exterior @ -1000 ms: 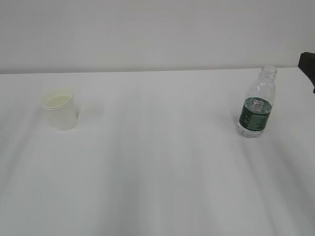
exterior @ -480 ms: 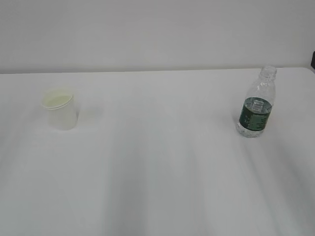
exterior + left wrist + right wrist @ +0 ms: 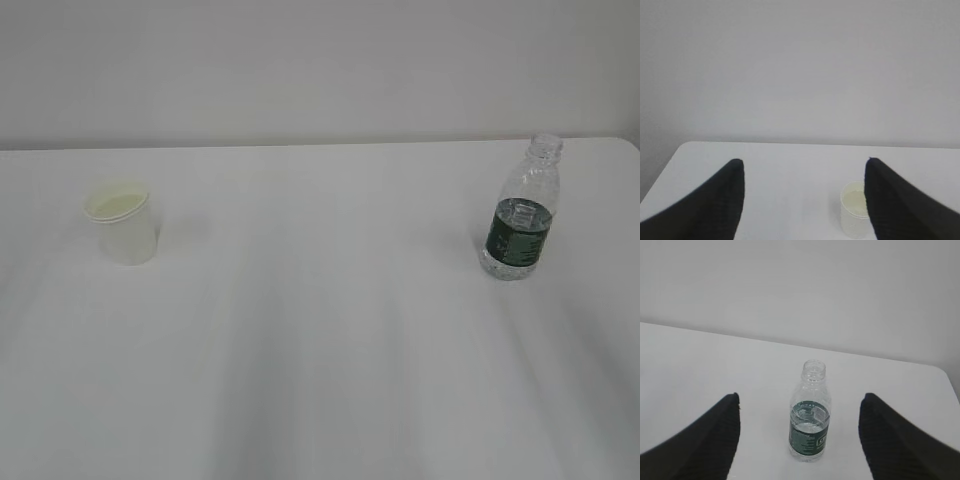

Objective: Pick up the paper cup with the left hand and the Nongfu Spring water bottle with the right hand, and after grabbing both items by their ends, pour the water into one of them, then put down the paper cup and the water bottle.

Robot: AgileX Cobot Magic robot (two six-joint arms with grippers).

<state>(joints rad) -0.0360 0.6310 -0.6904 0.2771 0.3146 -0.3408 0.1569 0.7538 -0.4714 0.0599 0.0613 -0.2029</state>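
1. White table (image 3: 320,330): the right arm's dark edge, at three o'clock a second ago, has left the exterior view.
2. Nongfu Spring water bottle (image 3: 520,215) stands at three o'clock, ahead of the spread right gripper (image 3: 800,440) fingers.
3. Paper cup (image 3: 122,225) sits at nine o'clock; left gripper (image 3: 805,200) spread, likely retreating.

right hand gone from the exterior view's right edge, where it showed a second ago

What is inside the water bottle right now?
The water bottle holds clear water up to about the top of its green label; above that it looks empty. The label hides the level behind it.
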